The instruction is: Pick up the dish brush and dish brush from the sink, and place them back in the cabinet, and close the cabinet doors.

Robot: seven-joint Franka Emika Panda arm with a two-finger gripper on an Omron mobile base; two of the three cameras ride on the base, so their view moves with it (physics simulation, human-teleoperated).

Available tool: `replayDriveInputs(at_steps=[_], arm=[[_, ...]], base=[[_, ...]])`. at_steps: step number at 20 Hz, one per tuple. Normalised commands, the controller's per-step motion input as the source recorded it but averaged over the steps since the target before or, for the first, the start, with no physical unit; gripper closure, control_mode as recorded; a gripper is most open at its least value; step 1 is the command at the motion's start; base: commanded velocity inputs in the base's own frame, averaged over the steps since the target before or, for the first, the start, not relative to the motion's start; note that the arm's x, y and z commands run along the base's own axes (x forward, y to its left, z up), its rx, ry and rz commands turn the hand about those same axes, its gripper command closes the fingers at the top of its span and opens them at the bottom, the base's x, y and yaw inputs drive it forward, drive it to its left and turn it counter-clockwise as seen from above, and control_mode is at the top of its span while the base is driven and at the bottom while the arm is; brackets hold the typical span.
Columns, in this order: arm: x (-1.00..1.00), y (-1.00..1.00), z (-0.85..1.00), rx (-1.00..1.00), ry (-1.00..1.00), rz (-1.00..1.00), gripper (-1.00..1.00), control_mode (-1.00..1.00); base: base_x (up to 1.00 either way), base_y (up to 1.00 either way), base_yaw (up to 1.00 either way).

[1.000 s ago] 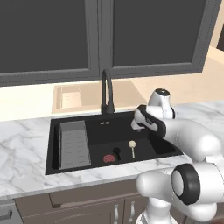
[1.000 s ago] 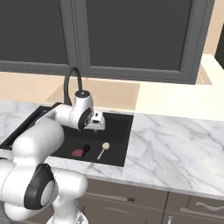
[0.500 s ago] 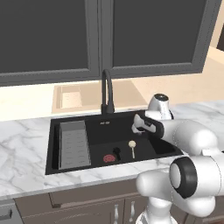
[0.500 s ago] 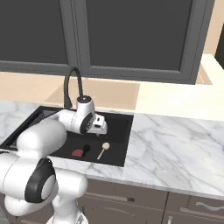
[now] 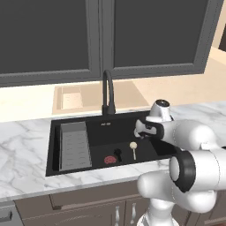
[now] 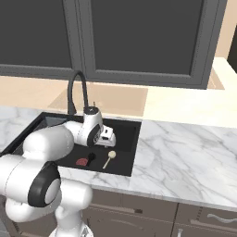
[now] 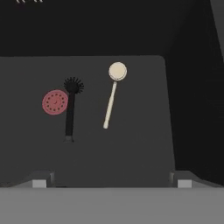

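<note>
Two dish brushes lie on the floor of the black sink [image 5: 52,148]. The black brush [image 7: 70,109] [image 5: 117,153] [image 6: 91,157] lies beside the red drain disc [image 7: 55,102]. The cream brush [image 7: 112,92] [image 5: 133,148] [image 6: 110,158] lies to its right, round head pointing away from the hand. My gripper [image 7: 111,181] [image 5: 140,132] [image 6: 109,137] hangs open above the basin's right half, over the brushes and touching neither. The cabinet and its doors are in view.
A grey ribbed rack [image 5: 75,145] fills the sink's left part. The black arched faucet [image 5: 107,93] rises behind the basin. Dark-panelled wall cabinets [image 5: 150,35] hang overhead with doors shut. Marble counter [image 6: 185,152] spreads on both sides; low drawers [image 6: 210,217] sit below.
The hand has come down a little over the basin. The brushes have not moved.
</note>
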Motion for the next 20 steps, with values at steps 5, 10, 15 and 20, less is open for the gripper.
replayDriveInputs(at_steps=[5, 10, 15, 20], arm=[[0.15, 0.00, -0.19, 0.00, 0.01, -0.05, -1.00, -1.00], [0.18, 0.00, -0.18, 0.00, 0.01, -0.05, -1.00, -1.00], [0.18, 0.00, -0.17, 0.00, 0.00, -0.02, -1.00, -1.00], [0.15, 0.00, -0.12, 0.00, 0.00, 0.00, -1.00, -1.00]], base=[[0.00, 0.00, 0.00], [0.00, 0.00, 0.00], [0.00, 0.00, 0.00], [0.00, 0.00, 0.00]])
